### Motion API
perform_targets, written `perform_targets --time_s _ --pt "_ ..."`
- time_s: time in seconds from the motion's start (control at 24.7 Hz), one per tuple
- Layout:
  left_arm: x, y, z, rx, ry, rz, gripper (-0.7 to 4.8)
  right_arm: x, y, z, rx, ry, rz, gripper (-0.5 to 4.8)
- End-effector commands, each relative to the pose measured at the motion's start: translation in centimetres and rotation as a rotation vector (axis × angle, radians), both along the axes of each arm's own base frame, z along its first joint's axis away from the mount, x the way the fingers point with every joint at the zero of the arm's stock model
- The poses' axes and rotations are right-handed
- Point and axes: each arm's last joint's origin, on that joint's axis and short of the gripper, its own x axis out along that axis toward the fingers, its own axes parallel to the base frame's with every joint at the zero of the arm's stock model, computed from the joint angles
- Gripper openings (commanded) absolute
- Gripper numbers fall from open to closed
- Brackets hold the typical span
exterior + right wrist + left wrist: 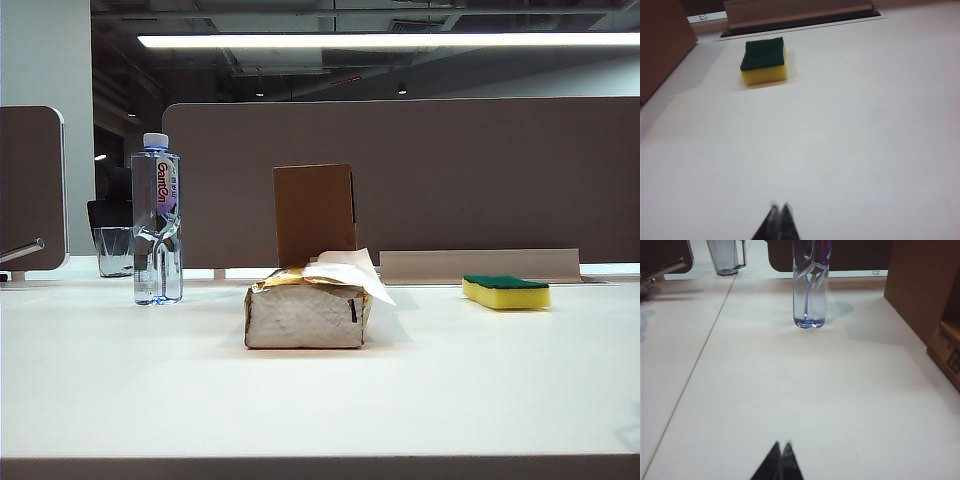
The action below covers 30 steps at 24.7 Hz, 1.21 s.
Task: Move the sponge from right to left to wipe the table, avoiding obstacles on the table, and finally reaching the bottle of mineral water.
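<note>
The sponge (506, 291) lay flat on the right side of the white table (320, 390), green scouring face up, yellow foam below, touched by nothing. In the right wrist view the sponge (764, 61) sat well ahead of the right gripper (779, 206), whose 2 dark fingertips were pressed together, holding nothing, over bare tabletop. The left gripper (781, 445) looked the same: tips closed to a point, empty, above the table, with the bottle of mineral water (810, 285) standing upright well ahead of it. In the exterior view neither arm showed. The bottle of mineral water (157, 218) stood at the left, white cap on, "Ganten" label facing the camera. Behind it and further left sat a short clear glass cup (114, 250). Between bottle and sponge sat the 2 obstacles: a silvery tissue pack (306, 313) near the middle, white tissue spilling out of its top toward the right, and an upright brown cardboard box (314, 213) just behind it. A brown partition (480, 170) ran along the far edge.
</note>
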Motion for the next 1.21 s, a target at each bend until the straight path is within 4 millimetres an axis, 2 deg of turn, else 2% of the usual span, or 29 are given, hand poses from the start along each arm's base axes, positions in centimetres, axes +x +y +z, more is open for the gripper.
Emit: perform_targets --time_s 0.04,0.65,0.73,0.81,0.93,1.05,1.13,1.21 --pt "0.0 0.0 0.0 -0.004 0.006 -0.004 -0.05 0.0 0.0 0.2 -0.004 -0.017 0.0 -0.06" --pt "0.0 -0.1 0.2 -0.009 -0.011 -0.038 -0.02 0.0 0.1 0.5 0.002 -0.031 0.025 -0.05" --pt "0.0 -0.3 0.5 -0.015 -0.035 -0.091 0.4 -0.1 0.1 1.1 0.007 -0.046 0.035 -0.05" --pt "-0.1 -0.4 1.0 -0.026 -0.05 -0.128 1.17 -0.3 0.1 1.9 0.012 -0.066 0.032 -0.05" --pt "-0.4 -0.4 2.5 -0.088 -0.083 -0.128 1.41 -0.8 0.1 3.9 0.023 -0.107 0.016 -0.05" --pt "-0.8 -0.4 4.1 -0.143 -0.107 -0.131 2.65 -1.6 0.2 5.7 0.075 -0.116 0.007 -0.04" --pt "-1.1 -0.4 4.9 -0.154 -0.109 -0.131 3.17 -1.9 0.2 6.5 0.105 -0.12 0.002 0.05" --pt "-1.5 -0.5 5.7 -0.168 -0.107 -0.132 3.23 -2.4 0.2 7.5 0.126 -0.131 -0.001 0.04"
